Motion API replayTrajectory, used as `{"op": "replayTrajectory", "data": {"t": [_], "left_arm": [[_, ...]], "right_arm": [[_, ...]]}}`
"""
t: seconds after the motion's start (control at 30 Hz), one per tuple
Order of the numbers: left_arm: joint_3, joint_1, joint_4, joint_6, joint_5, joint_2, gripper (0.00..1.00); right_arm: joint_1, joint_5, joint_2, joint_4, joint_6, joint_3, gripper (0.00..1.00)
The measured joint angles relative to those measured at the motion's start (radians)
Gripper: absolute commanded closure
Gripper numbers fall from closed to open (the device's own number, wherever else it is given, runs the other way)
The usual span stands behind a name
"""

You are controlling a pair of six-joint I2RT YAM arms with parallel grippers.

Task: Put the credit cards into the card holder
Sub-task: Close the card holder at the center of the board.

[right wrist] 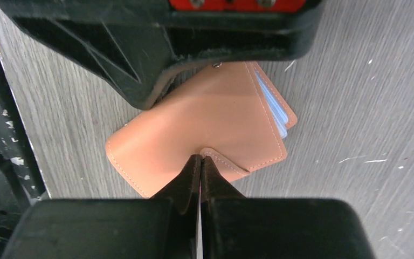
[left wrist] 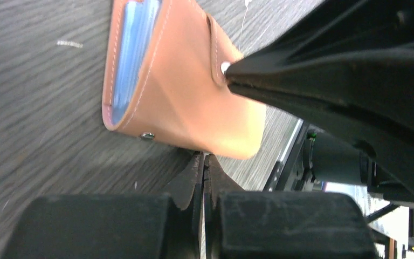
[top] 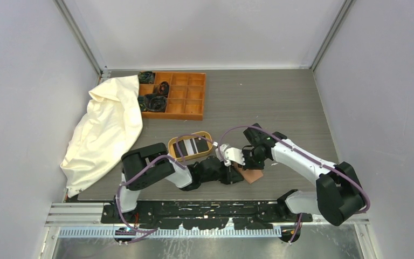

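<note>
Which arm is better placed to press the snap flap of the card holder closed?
Probably right: the right gripper, shut, rests on the flap of the card holder, while the left gripper, shut, sits at its edge.

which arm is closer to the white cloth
Left. The left arm sits just beside the lower end of the white cloth; the right arm comes in from the opposite side, well clear of it, reaching toward the card holder.

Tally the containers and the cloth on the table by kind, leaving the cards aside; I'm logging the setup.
Leather card holder: 1
Oval wooden tray: 1
Orange compartment box: 1
White cloth: 1
Total: 4
</note>
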Motion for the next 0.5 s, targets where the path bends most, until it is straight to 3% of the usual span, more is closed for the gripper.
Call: {"op": "replayTrajectory", "data": {"t": [0.3, 0.5], "left_arm": [[0.101, -0.004, 0.076, -0.087, -0.039, 0.117, 1.0], [0.191, 0.008, 0.027, -0.099, -0.046, 0.157, 1.0]], "right_arm": [[-0.102, -0.002, 0.031, -0.055, 0.099, 0.031, 1.0], [-0.178, 0.027, 0.035, -0.035, 0.141, 0.034, 1.0]]}}
